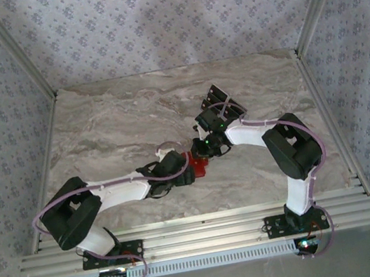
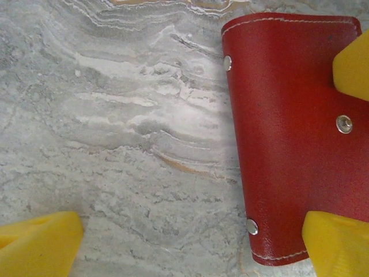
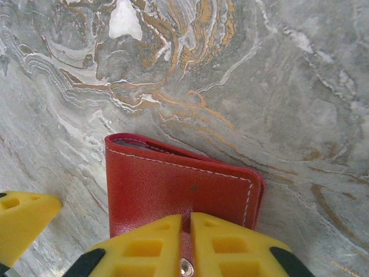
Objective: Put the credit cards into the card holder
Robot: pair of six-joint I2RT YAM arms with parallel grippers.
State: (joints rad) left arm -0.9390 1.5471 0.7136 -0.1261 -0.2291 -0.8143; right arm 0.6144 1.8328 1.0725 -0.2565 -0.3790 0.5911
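**Operator:** What was the layout on the marble table [image 1: 111, 122]?

**Technician:** Both arms converged at its centre. The card holder [image 3: 173, 184] lay flat there, folded shut, outer face up.

**Operator:** Condition of the left gripper [image 2: 193, 225]?

**Technician:** Spread wide. One finger [image 2: 337, 245] sat on a corner of the card holder. The other finger [image 2: 34, 245] stood off over bare marble. Judged purpose: pinning the holder against sliding.

**Operator:** And the right gripper [image 3: 187, 222]?

**Technician:** Jaws were drawn almost together at the holder's edge, with a thin red strip and the snap [image 3: 185, 266] between them. It appeared to be over the holder's face, probably to pull the flap open. A firm hold could not be confirmed.

**Operator:** The credit cards [image 1: 219, 97]?

**Technician:** Dark flat pieces lay on the table beyond the right gripper, apart from the holder. None were loaded, and the holder would have to open first.
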